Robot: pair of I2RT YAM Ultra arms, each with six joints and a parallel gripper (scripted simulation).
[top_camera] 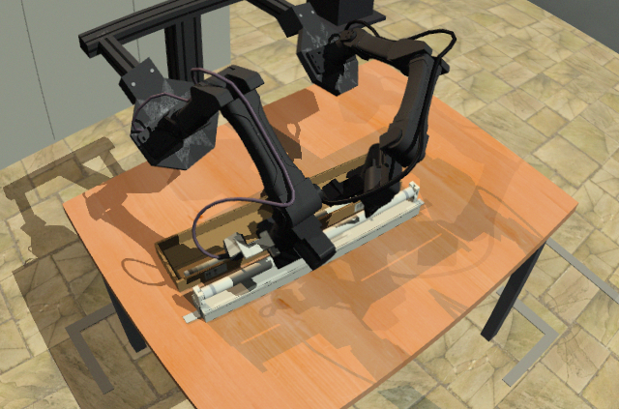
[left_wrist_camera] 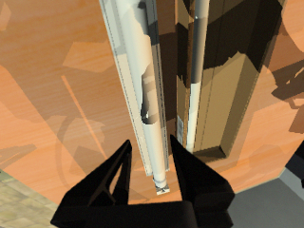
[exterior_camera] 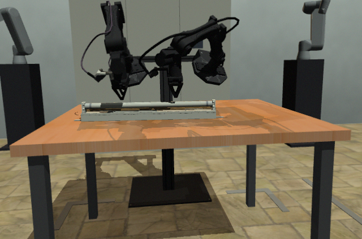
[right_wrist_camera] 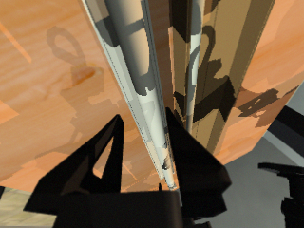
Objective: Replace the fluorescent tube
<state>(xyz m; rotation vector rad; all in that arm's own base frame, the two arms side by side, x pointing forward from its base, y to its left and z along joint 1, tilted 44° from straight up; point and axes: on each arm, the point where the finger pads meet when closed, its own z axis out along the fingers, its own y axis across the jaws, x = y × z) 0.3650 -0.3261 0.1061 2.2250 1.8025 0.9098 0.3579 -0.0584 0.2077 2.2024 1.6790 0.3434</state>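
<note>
I can see the left gripper [top_camera: 370, 212] [exterior_camera: 175, 96] [left_wrist_camera: 150, 141] pointing down with its fingers partly spread and nothing between them. The right gripper [top_camera: 282, 260] [exterior_camera: 121, 98] [right_wrist_camera: 142, 115] is the same, half open and empty. Below them, the thicker tube [top_camera: 217, 285] [exterior_camera: 160, 104] [left_wrist_camera: 135, 43] [right_wrist_camera: 135, 47] sits in the light fixture [top_camera: 379, 221] [exterior_camera: 146, 116] [left_wrist_camera: 125, 81] [right_wrist_camera: 116, 54], running lengthwise under both grippers. Beyond the left gripper, one end meets a lampholder [top_camera: 413, 190] [exterior_camera: 213, 104] [left_wrist_camera: 162, 189]; past the right gripper, the other end meets the opposite lampholder [top_camera: 198, 297] [exterior_camera: 83, 108]. Just beside the fixture, on the arm-base side of both grippers, the carton [top_camera: 220, 219] [left_wrist_camera: 228, 85] [right_wrist_camera: 242, 71] stands on the bench [top_camera: 475, 169] [exterior_camera: 263, 139]. The thinner tube [top_camera: 204, 265] [left_wrist_camera: 197, 62] [right_wrist_camera: 194, 62] runs along the carton's fixture-side wall; I can't tell which face is up
</note>
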